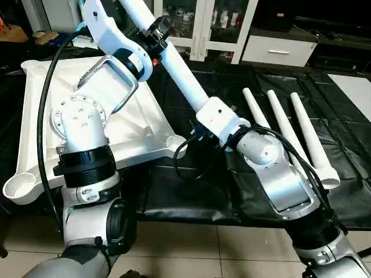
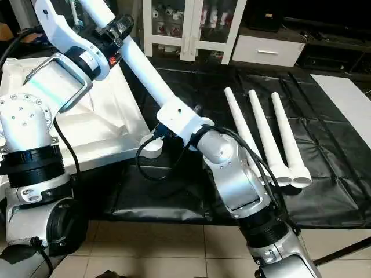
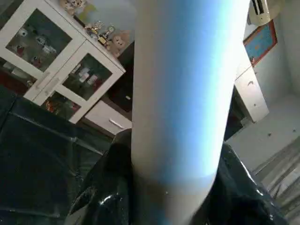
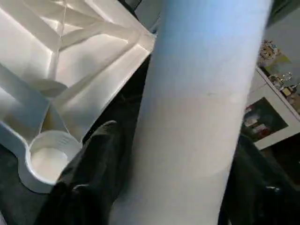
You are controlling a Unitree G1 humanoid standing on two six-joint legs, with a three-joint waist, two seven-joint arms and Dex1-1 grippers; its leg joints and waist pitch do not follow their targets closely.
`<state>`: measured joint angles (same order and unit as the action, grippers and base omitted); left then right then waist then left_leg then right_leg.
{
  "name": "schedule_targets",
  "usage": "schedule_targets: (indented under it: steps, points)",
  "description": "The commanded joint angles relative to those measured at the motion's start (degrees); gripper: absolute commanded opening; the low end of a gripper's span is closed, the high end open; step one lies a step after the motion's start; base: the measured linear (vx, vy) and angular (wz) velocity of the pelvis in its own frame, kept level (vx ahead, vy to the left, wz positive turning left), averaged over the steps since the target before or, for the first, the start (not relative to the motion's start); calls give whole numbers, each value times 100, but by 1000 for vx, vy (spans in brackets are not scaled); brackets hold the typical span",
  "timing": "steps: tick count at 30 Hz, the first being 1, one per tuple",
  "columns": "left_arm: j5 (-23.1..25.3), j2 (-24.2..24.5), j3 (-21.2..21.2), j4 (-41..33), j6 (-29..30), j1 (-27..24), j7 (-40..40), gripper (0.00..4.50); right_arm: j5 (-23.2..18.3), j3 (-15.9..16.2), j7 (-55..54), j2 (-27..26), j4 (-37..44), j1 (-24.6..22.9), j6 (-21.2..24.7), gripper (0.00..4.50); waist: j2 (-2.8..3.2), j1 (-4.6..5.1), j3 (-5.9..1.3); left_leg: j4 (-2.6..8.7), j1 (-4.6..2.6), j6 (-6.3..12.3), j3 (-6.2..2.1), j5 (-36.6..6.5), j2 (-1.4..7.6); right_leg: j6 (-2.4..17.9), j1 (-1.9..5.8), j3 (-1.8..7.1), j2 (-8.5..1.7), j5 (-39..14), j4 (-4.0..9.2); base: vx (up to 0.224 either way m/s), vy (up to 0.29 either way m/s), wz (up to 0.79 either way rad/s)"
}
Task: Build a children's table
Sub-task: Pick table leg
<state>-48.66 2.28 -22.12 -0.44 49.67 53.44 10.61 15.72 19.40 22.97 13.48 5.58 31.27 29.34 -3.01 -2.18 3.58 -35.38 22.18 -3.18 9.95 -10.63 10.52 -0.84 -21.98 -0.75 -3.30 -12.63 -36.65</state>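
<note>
Silver forearms (image 1: 278, 179) with black joint collars, white upper links and black looping cables (image 1: 43, 110) were seen.

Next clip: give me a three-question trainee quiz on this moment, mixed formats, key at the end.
1. True or false: three legs lie side by side on the black mat.
2. The raised leg is gripped by: A) the left gripper alone, B) the right gripper alone, C) both.
3. Fill in: the tabletop lies with its ribbed ______ facing up.

Key: 1 true; 2 C; 3 underside.
</note>
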Motion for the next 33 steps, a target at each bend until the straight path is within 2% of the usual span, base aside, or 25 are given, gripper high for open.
schedule_targets:
  steps: [1,9,10,11,12,13,15,16,17,19,20,25,26,32,33]
  points:
    - [-120,13,191,-270,-14,89,-193,168,-99,48,169,18,-28,-103,126,253,59,-3,-399,400,-158,-350,-65,-593,180,1068,245,188,-306,347,355,0,0,0]
    - [-26,73,269,-277,-40,88,-295,168,-185,-41,176,-23,-23,-87,187,211,57,0,-403,398,-158,-355,-64,-563,179,1079,248,186,-307,357,354,0,0,0]
    - [19,123,319,-287,-41,75,-366,224,-220,-95,161,-50,-11,-85,209,209,60,0,-402,397,-157,-349,-61,-556,176,1076,244,188,-306,369,355,0,0,0]
    - [85,186,385,-301,-31,57,-426,238,-269,-154,163,-73,2,-80,234,208,59,2,-402,399,-159,-350,-62,-559,177,1075,246,187,-306,362,354,0,0,0]
    - [88,276,471,-346,-50,0,-664,238,-392,-271,193,-103,34,-74,272,206,60,1,-399,402,-164,-344,-62,-567,177,1068,240,186,-303,341,359,0,0,0]
    - [132,451,670,-448,-124,-134,-1131,240,-728,-509,351,-157,126,-80,338,203,63,-6,-403,406,-169,-315,-64,-586,188,1063,239,183,-317,299,357,0,0,0]
    - [172,516,751,-481,-172,-182,-1296,259,-868,-594,432,-177,164,-84,357,197,73,2,-400,412,-164,-319,-61,-609,193,1086,233,184,-312,307,352,0,0,0]
    - [195,653,902,-551,-263,-324,-1715,271,-1241,-781,659,-183,321,-106,407,195,64,3,-397,416,-159,-320,-61,-609,196,1090,238,183,-312,317,350,0,0,0]
    - [195,653,902,-551,-263,-324,-1715,278,-1241,-781,659,-183,321,-106,407,194,78,-12,-395,417,-168,-299,-63,-633,209,1090,233,187,-321,300,347,0,0,0]
    - [252,842,1076,-639,-543,-593,-2447,284,-1756,-1023,1095,-68,596,-198,507,194,86,-18,-394,424,-172,-299,-53,-644,210,1106,231,189,-318,299,351,0,0,0]
    - [227,867,1093,-672,-602,-665,-2643,284,-1877,-1080,1215,-28,668,-246,553,194,87,-29,-391,428,-176,-286,-59,-627,205,1104,232,187,-318,293,360,0,0,0]
    - [-175,837,1055,-861,-668,-961,-3472,325,-2318,-1286,1560,55,942,-466,771,193,86,-41,-384,448,-176,-370,-52,-788,212,1152,220,186,-328,27,372,0,0,0]
    - [-278,839,1052,-890,-640,-1008,-3619,325,-2423,-1309,1657,86,1012,-519,831,193,104,-43,-378,450,-176,-377,-54,-832,205,1160,216,187,-331,-29,376,0,0,0]
    - [-663,834,1016,-850,-709,-1152,-4280,325,-2907,-1307,2009,339,1354,-746,1151,193,85,-42,-380,449,-170,-335,-52,-820,209,1147,214,189,-326,-70,384,0,0,0]
    - [-663,834,1016,-850,-709,-1152,-4280,307,-2907,-1307,2009,339,1354,-746,1151,193,86,-45,-379,452,-174,-328,-51,-818,208,1153,213,188,-326,-94,388,0,0,0]
